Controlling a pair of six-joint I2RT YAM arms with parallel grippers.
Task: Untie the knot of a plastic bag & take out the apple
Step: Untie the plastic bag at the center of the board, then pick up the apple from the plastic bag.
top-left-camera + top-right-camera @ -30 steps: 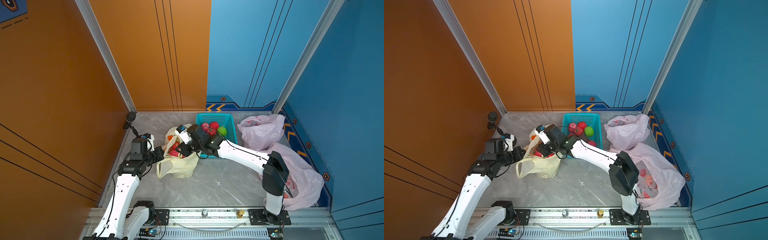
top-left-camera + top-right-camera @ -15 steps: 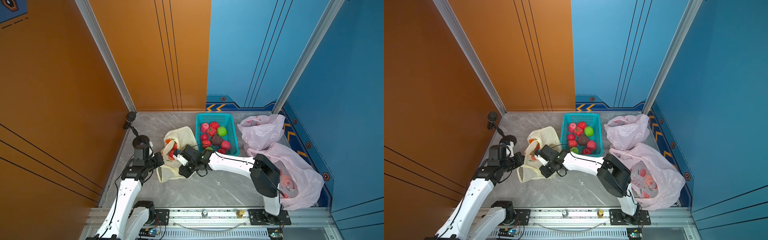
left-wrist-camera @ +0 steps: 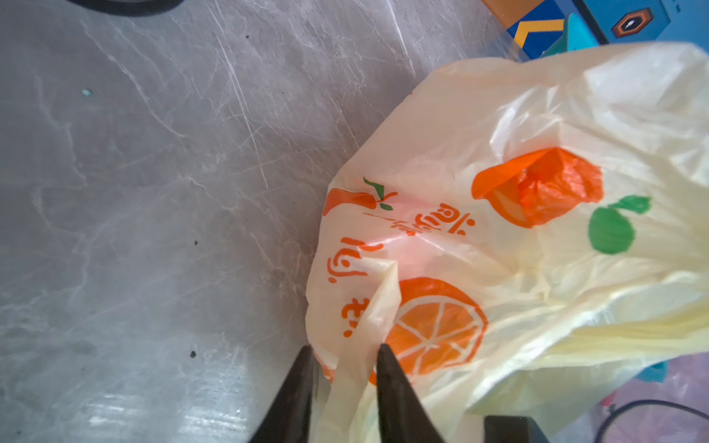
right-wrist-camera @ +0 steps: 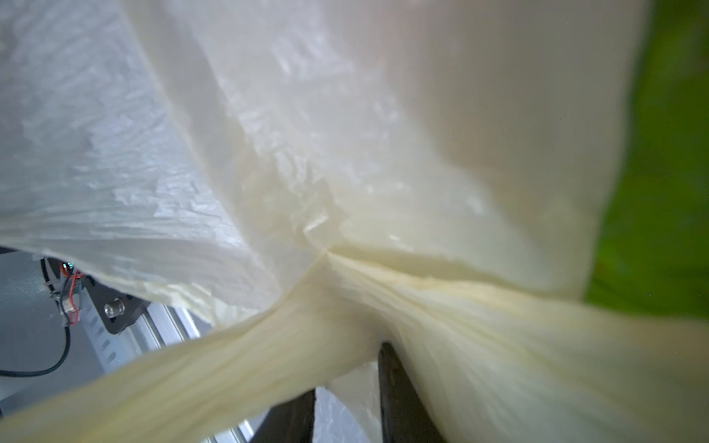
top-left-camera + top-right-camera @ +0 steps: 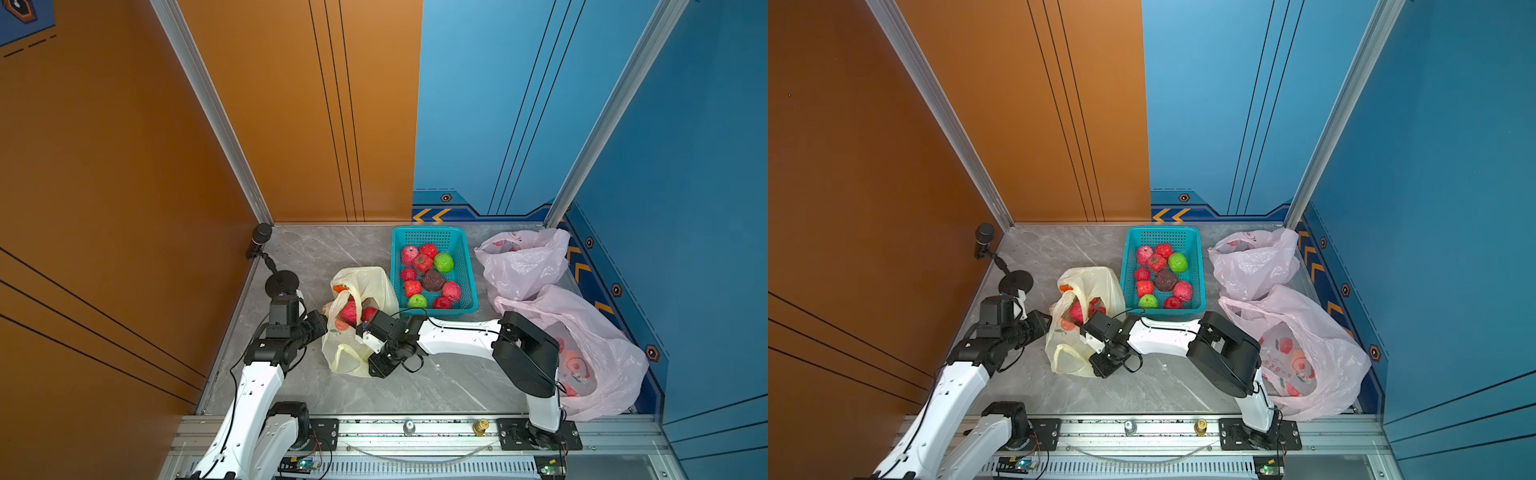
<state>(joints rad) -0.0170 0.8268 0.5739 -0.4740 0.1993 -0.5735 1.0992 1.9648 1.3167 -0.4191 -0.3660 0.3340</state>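
While slack, fold of yellow bag point(image 3: 498, 268) between fingers of left gripper point(image 3: 344, 348).

The pale-yellow translucent plastic bag point(image 5: 368, 286) printed with orange fruit lies slumped on the grey marble tabletop point(image 5: 436, 386), just beside the teal plastic basket point(image 5: 428, 229). Its mouth gapes open, unknotted, and a red apple point(image 5: 349, 311) sits inside, seen through the opening in both top views.
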